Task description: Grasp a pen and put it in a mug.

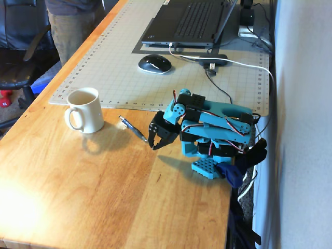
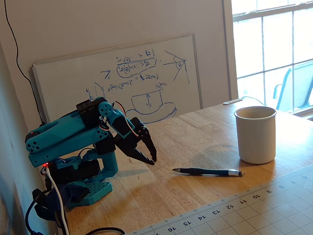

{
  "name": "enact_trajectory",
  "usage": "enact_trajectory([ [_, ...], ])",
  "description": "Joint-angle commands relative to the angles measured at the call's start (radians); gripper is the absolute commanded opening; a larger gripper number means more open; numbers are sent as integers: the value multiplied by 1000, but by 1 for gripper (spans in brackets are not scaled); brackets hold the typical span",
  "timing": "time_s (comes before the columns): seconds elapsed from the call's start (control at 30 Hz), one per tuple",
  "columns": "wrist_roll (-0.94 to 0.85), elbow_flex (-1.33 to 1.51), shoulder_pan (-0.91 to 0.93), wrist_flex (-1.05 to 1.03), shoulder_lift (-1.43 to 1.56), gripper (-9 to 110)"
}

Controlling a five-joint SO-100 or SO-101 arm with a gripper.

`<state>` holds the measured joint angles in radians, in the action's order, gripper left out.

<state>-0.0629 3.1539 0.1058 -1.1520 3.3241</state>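
Wooden surface (image 1: 104, 187), warm-toned and sunlit, partly covered by a gridded cutting mat (image 1: 155, 52) that carries a laptop (image 1: 192, 21) and a mouse (image 1: 154, 63); a whiteboard (image 2: 122, 83) leans against the wall behind. Arm: teal, folded low over its base, hand (image 1: 155, 140) hanging just above the wood with fingers slightly apart and nothing between them — a rest pose, by the look of it. Pen (image 1: 133, 128): lying flat on bare wood between hand and mug, close to the fingertips but not touching them, so the grasp has not begun. Mug (image 1: 84, 110): cream, upright, mouth open, standing just off the mat's corner — near the pen, likely to keep the carry short.
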Motion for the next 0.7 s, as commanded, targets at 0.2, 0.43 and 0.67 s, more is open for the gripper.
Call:
enact_trajectory([
  [0.2, 2, -15, -15, -3, 25, 0],
  [0.43, 2, -15, -15, -3, 26, 0],
  [0.67, 3, -14, -21, -3, 25, 0],
])
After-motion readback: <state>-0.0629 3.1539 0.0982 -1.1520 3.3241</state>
